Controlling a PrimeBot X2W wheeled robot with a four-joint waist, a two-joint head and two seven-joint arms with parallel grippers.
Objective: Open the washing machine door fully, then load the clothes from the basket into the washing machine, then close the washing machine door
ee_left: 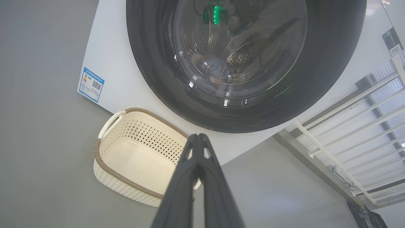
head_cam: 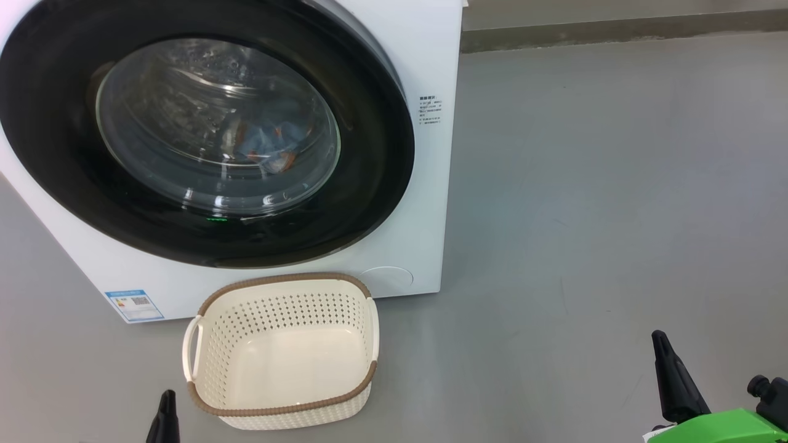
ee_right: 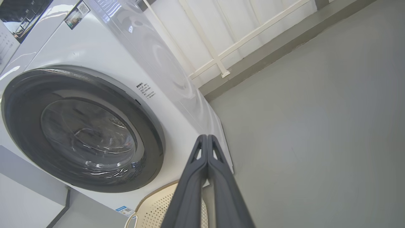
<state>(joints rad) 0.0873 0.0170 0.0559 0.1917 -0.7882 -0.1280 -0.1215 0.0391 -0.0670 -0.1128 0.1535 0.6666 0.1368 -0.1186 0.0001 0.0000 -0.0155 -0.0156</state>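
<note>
step: reads as the tail end of the task. Judged from the layout alone, all three parts look done.
left gripper (ee_left: 198,139): jaws together, tips meeting, nothing clamped. It hangs free above the floor (head_cam: 585,215) and touches nothing.
right gripper (ee_right: 207,138): jaws together too, nothing clamped. It is free in the air, off to the side of the machine.
door (head_cam: 209,129): sits flush on the front of the washing machine (head_cam: 431,74), with no gap visible round the black ring. It is ahead of and above the left jaws, and ahead and to the left of the right jaws. Whether the latch has caught cannot be told.
clothes (head_cam: 271,144): blue fabric with orange patches, seen through the glass, low in the drum. They lie beyond the left jaw tips, behind the door.
basket (head_cam: 280,278): on the floor near the machine's base, below the door, with no clothes in it. It is near the left jaws, just ahead of them, and off to the left of the right jaws. Whether it touches the machine cannot be told.
next move: probably nothing more on the load. If a latch check is wanted, a push on the black ring with the left jaws together would do it. That calls for an approach over the basket, not through it.
risk: low. The main one is clipping the basket rim with the left jaws on a forward reach.
</note>
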